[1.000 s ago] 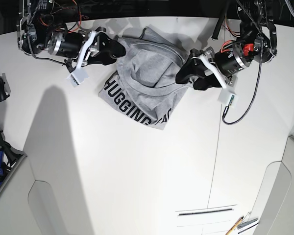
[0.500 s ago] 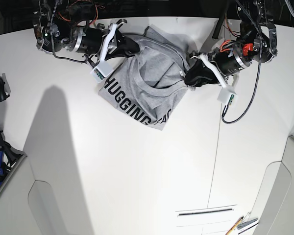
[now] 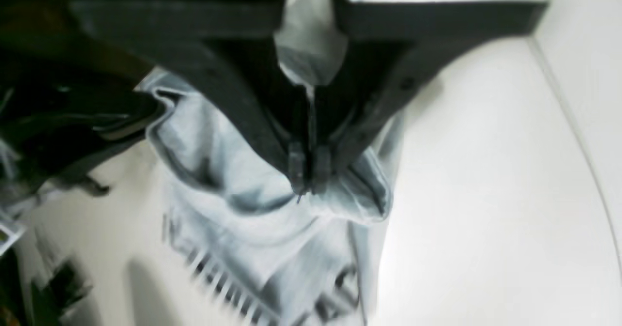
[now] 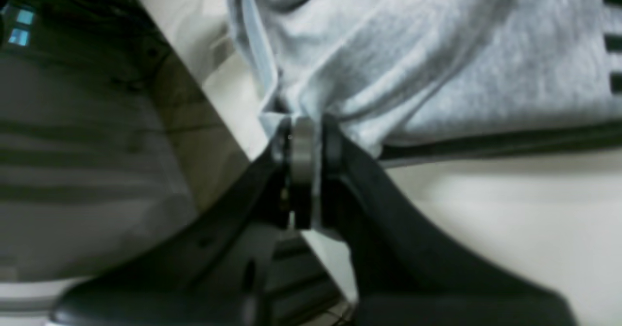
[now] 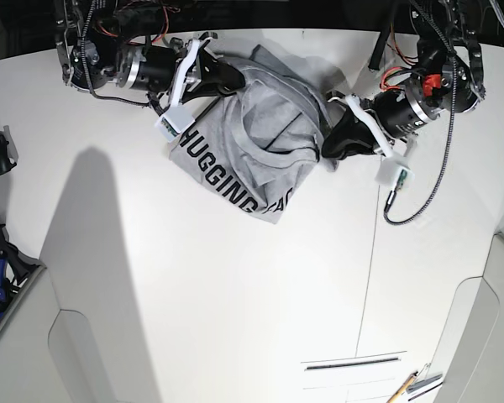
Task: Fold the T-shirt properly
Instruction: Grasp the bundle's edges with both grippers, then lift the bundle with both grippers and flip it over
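Cloth of the grey T-shirt, bunched toward the table's far edge, is pinched in both the left gripper and the right gripper, so uneven pulling could skew the folds.

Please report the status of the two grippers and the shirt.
Left gripper: jaws closed on shirt. Right gripper: jaws closed on shirt. Shirt bunched, lettering partly showing. No obstruction seen.
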Motion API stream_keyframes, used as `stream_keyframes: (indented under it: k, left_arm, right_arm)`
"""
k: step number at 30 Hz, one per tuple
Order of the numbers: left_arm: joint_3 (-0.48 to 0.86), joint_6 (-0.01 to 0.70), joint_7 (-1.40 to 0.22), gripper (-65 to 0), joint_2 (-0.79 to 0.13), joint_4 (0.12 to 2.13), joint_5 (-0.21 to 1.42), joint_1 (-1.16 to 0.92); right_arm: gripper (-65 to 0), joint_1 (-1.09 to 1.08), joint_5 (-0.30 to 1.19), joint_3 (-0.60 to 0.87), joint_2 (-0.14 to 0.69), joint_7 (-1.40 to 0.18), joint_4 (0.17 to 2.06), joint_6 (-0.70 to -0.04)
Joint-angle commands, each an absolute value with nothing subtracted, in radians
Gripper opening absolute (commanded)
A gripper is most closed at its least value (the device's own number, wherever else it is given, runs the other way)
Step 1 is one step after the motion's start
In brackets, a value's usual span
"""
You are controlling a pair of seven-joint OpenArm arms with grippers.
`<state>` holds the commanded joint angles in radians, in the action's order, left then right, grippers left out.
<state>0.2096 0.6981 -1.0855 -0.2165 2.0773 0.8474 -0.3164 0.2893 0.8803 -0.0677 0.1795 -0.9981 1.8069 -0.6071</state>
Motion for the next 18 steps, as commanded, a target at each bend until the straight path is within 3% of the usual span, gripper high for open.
stream_keyframes:
  k: [13, 18]
  left_arm:
    - [0.356, 0.698, -1.103, -65.0, -0.216, 2.105, 0.856, -0.339]
    - [0.356, 0.698, -1.104, -65.0, -0.216, 2.105, 0.863, -0.338]
  right_arm:
    - [-65.0, 0.291, 1.003, -0.072, 0.179, -1.09, 1.903, -0.624]
    - [-65.0, 0.291, 0.991, -0.16, 0.179, -1.096, 1.906, -0.624]
